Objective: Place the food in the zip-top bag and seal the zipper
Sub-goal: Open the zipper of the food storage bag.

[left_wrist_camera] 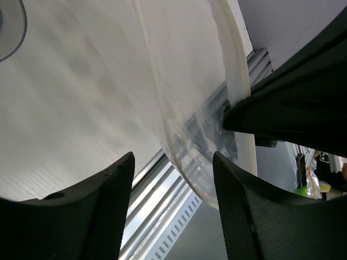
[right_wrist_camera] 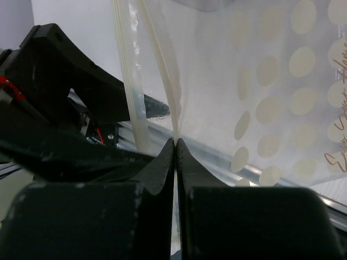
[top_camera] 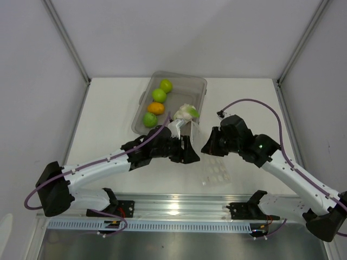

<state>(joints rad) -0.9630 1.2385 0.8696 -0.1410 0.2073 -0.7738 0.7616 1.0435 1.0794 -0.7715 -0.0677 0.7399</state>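
Two grippers meet in the middle. The right gripper (right_wrist_camera: 175,142) is pinched tight on the edge of the zip-top bag (top_camera: 215,170), which hangs toward the near side. The left gripper (left_wrist_camera: 172,161) has its fingers apart, with the bag's mouth in the gap. The food (top_camera: 157,107) sits in the tray (top_camera: 181,77) on the far side, closest to the left arm.

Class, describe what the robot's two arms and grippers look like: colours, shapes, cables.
Both the left arm and right arm have white tubular links with black joint housings. A purple cable runs along each. The left gripper and right gripper have black, tapering fingers.
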